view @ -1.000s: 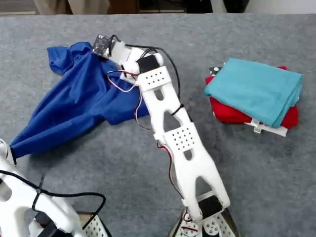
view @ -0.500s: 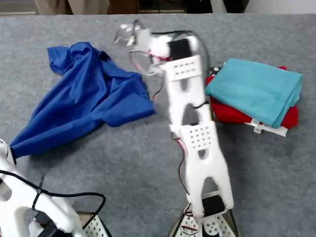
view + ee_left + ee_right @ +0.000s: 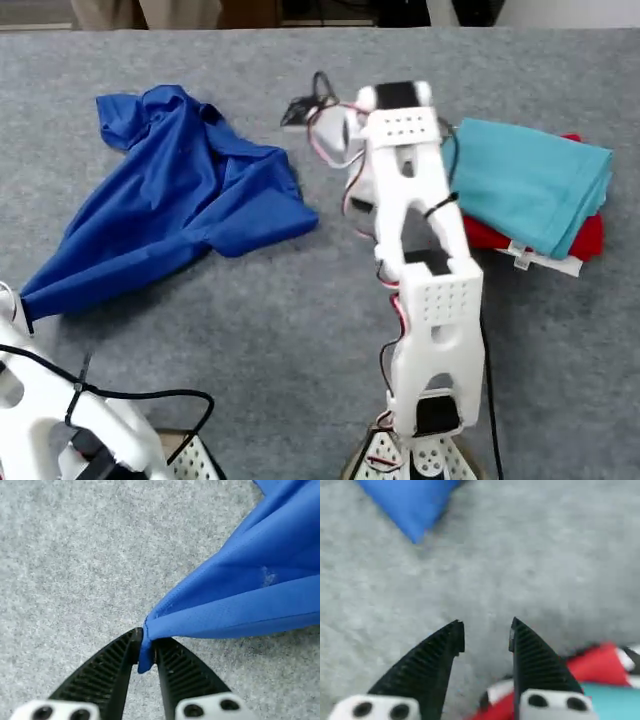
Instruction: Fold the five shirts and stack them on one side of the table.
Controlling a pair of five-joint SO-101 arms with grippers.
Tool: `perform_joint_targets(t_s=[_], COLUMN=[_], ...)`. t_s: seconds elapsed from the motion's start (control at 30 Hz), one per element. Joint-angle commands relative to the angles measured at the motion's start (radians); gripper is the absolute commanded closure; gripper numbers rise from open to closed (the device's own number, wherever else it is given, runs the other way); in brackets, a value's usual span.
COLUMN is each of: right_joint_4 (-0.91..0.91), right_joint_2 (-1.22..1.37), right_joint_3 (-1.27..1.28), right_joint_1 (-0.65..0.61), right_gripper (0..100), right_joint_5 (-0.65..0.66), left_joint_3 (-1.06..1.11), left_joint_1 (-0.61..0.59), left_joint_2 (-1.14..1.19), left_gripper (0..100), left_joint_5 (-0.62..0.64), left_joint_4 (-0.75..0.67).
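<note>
Spreading stage of the fold-and-stack task. The crumpled blue fabric shirt [image 3: 180, 215] lies unfolded on the grey felt-like tabletop [image 3: 300, 340], on the side nearer the left arm, with one drawn-out corner reaching toward that arm's base. This corner is pinched between the jaws of the left claw [image 3: 145, 652], which are closed tightly on the cloth just above the tabletop. The right claw [image 3: 485, 632] is held moderately wide and empty over bare tabletop, between the blue shirt and the stack. The white right arm [image 3: 420, 250] is seen extended across the middle of the tabletop. On the opposite side, well apart from the blue shirt, a folded teal shirt [image 3: 530, 180] rests on a folded red shirt [image 3: 465, 235], with a white edge [image 3: 545, 262] showing beneath; the stack is thus judged to be partly built, and the blue shirt is taken as the garment in hand. For the next move, a second hold on the blue shirt by the right claw appears to be needed, at a corner or hem away from the pinched one, so that the cloth can be drawn flat before folding.
</note>
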Motion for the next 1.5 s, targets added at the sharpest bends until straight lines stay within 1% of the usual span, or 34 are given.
perform_joint_targets(t_s=[0.0, 0.13, 0.3, 0.5, 0.63, 0.77, 0.83, 1.03, 1.07, 1.17, 1.3, 1.4, 1.47], right_joint_4=[-0.069, -0.120, -0.175, -0.236, -0.256, -0.311, -0.331, -0.334, -0.334, -0.348, -0.390, -0.387, -0.371], right_joint_2=[-0.108, -0.131, -0.131, -0.133, -0.133, -0.127, -0.125, -0.131, -0.131, -0.130, -0.124, -0.130, -0.131], right_joint_3=[0.125, 0.263, 0.348, 0.351, 0.352, 0.351, 0.354, 0.351, 0.351, 0.349, 0.349, 0.349, 0.348], right_joint_1=[-0.077, -0.127, -0.127, -0.131, -0.173, -0.232, -0.252, -0.260, -0.260, -0.263, -0.259, -0.259, -0.259], right_gripper=[83.2, 83.2, 83.2, 83.2, 83.2, 83.2, 83.2, 83.3, 84.0, 92.9, 92.8, 93.1, 97.0], right_joint_5=[0.017, 0.017, 0.014, -0.018, -0.025, -0.072, -0.083, -0.101, -0.101, -0.101, -0.120, -0.124, -0.123], left_joint_3=[-0.002, -0.002, -0.002, 0.000, 0.028, 0.068, 0.069, 0.072, 0.074, 0.074, 0.074, 0.074, 0.071], left_joint_1=[0.014, 0.014, 0.009, 0.012, 0.014, 0.009, 0.008, 0.011, 0.011, 0.012, 0.012, 0.011, 0.011], left_joint_2=[-0.018, -0.016, -0.016, -0.016, -0.016, -0.016, -0.016, -0.016, -0.016, -0.016, -0.016, -0.016, -0.016], left_gripper=[98, 98, 98, 98, 98, 98, 98, 98, 98, 98, 98, 98, 98], left_joint_5=[0.012, 0.012, 0.012, 0.012, 0.012, 0.012, 0.012, 0.012, 0.012, 0.012, 0.012, 0.012, 0.012], left_joint_4=[-0.009, -0.009, -0.009, -0.009, -0.032, -0.095, -0.101, -0.098, -0.098, -0.100, -0.100, -0.100, -0.100])
